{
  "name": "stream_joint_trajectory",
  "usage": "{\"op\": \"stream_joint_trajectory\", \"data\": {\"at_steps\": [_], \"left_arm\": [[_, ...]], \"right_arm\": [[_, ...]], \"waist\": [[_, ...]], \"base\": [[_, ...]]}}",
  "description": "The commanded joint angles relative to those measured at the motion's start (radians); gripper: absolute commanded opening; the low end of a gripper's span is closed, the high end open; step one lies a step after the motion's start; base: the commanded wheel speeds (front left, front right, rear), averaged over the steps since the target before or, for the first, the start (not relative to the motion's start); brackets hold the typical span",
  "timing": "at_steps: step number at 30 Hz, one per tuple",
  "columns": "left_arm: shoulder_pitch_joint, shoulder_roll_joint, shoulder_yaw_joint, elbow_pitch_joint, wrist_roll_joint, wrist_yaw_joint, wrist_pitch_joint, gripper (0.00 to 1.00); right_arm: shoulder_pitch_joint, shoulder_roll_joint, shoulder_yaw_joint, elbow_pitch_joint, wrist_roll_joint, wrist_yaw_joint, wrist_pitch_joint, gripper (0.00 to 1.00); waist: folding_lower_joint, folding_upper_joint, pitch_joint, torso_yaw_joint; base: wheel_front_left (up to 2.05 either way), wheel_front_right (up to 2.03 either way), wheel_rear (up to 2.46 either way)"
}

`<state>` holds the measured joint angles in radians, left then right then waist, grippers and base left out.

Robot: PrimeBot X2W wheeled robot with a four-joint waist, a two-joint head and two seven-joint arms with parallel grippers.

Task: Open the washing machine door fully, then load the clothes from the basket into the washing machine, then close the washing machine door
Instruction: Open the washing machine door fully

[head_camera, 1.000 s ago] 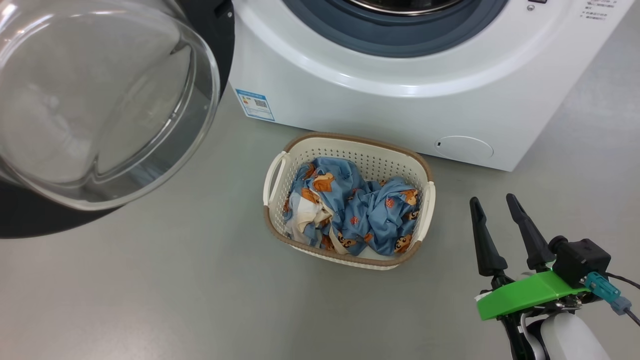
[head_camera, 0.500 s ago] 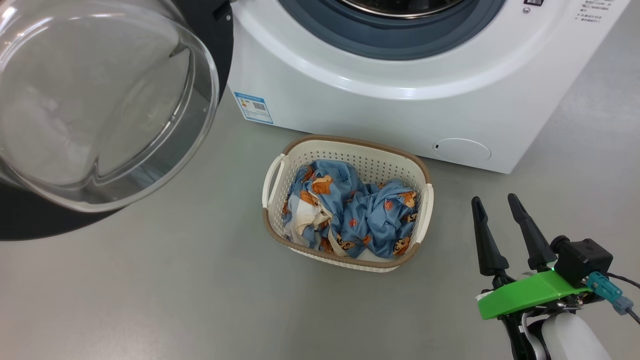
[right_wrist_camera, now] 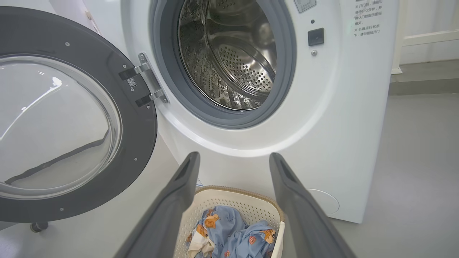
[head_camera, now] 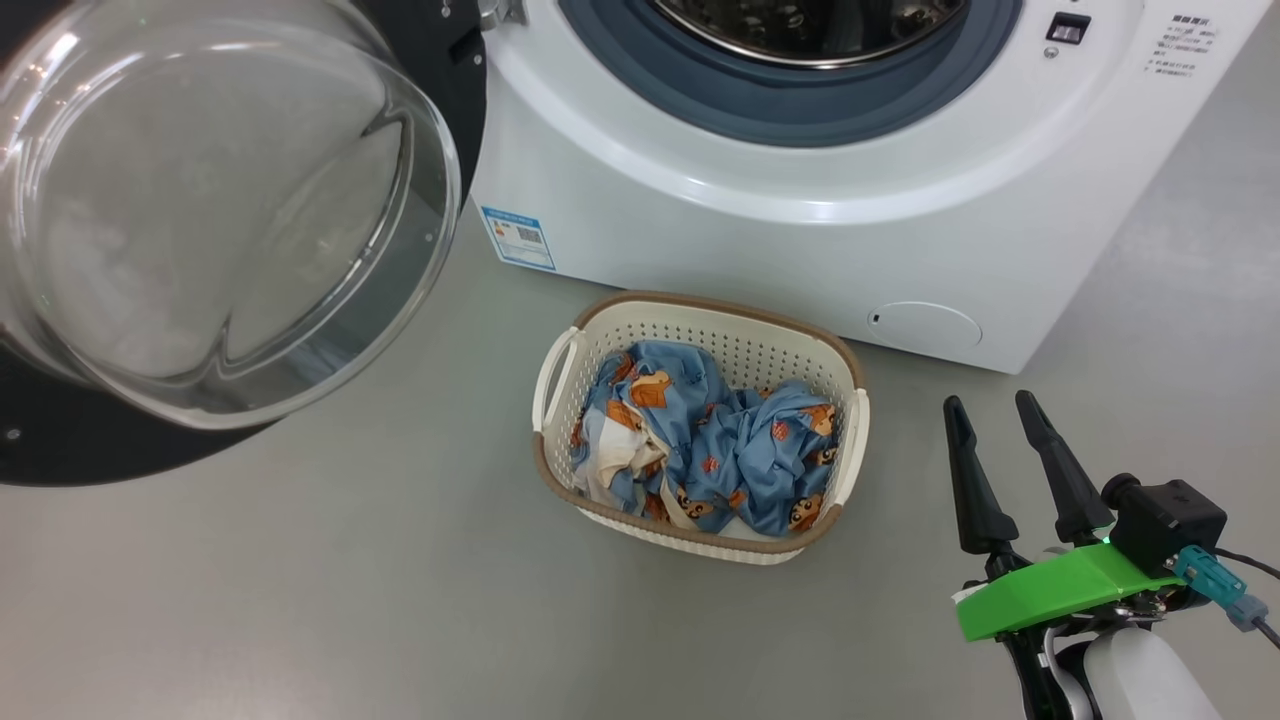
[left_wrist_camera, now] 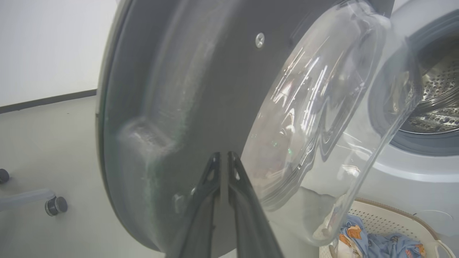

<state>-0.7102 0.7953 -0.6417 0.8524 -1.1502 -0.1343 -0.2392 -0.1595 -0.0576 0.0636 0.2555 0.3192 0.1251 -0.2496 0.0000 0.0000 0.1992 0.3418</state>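
**Door open on the left, clothes in basket, my right gripper wide**

Far left in my left wrist view, a castor wheel (left_wrist_camera: 56,206) sits on the grey floor (left_wrist_camera: 43,143). Next is the washing machine door (head_camera: 60,455), swung out to the left of the machine with its glass bowl (head_camera: 220,220) bulging toward my head camera and covering the floor behind it. My left gripper (left_wrist_camera: 224,154) has its jaws pressed together with nothing between them. The tips are close up to the door's dark inner face, and I cannot tell if they touch it.

A metal hinge (right_wrist_camera: 148,80) ties the door to the left edge of the opening. A small QR sticker (right_wrist_camera: 131,82) on the door rim beside it is too small to read. A blue label (head_camera: 518,237) sits low on the left front of the washing machine (head_camera: 760,230), with a QR code and tiny print I can't read. The steel drum (right_wrist_camera: 229,57) is in plain view inside the grey-blue gasket (right_wrist_camera: 287,71).

The basket (head_camera: 700,302) stands on the floor just in front of the machine, right of the door. The clothes (head_camera: 700,440), blue with bears, are bundled inside it.

A round flap (head_camera: 925,325) is low on the right of the machine front. Upper right there is a black square (right_wrist_camera: 315,36) and lines of Chinese print (right_wrist_camera: 367,19), too small for me to read for sure.

My right gripper (head_camera: 988,400) is to the right of the basket and apart from it, jaws spread wide and empty. A green bracket (head_camera: 1060,590) sits on the wrist. In my right wrist view the basket shows between the two fingers.
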Motion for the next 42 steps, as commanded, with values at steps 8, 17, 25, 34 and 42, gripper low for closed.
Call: {"op": "stream_joint_trajectory", "data": {"at_steps": [8,17,25,34,42], "left_arm": [[0.051,0.065,0.024,-0.068,-0.018,0.004,-0.021,0.0],[0.147,0.023,0.148,-0.174,0.057,0.004,-0.022,0.74],[0.273,-0.033,0.279,-0.278,0.143,0.006,-0.022,1.0],[0.406,-0.103,0.4,-0.418,0.252,0.038,-0.022,1.0],[0.519,-0.168,0.489,-0.522,0.311,0.059,-0.023,1.0]], "right_arm": [[0.008,0.007,0.025,-0.025,0.02,0.006,-0.012,1.0],[0.041,0.007,0.027,-0.034,0.014,0.006,-0.012,1.0],[0.061,-0.002,0.035,-0.044,0.013,0.006,-0.012,1.0],[0.08,-0.023,0.053,-0.062,0.025,0.006,-0.012,1.0],[0.089,-0.042,0.066,-0.093,0.027,0.006,-0.012,1.0]], "waist": [[0.0,0.0,-0.041,-0.013],[0.0,0.0,-0.081,-0.055],[0.0,0.0,-0.106,-0.127],[0.0,0.0,-0.126,-0.217],[0.0,0.0,-0.137,-0.301]], "base": [[0.0,0.0,0.0],[0.0,0.0,0.0],[0.0,0.0,0.0],[0.0,0.0,0.0],[0.0,0.0,0.0]]}}
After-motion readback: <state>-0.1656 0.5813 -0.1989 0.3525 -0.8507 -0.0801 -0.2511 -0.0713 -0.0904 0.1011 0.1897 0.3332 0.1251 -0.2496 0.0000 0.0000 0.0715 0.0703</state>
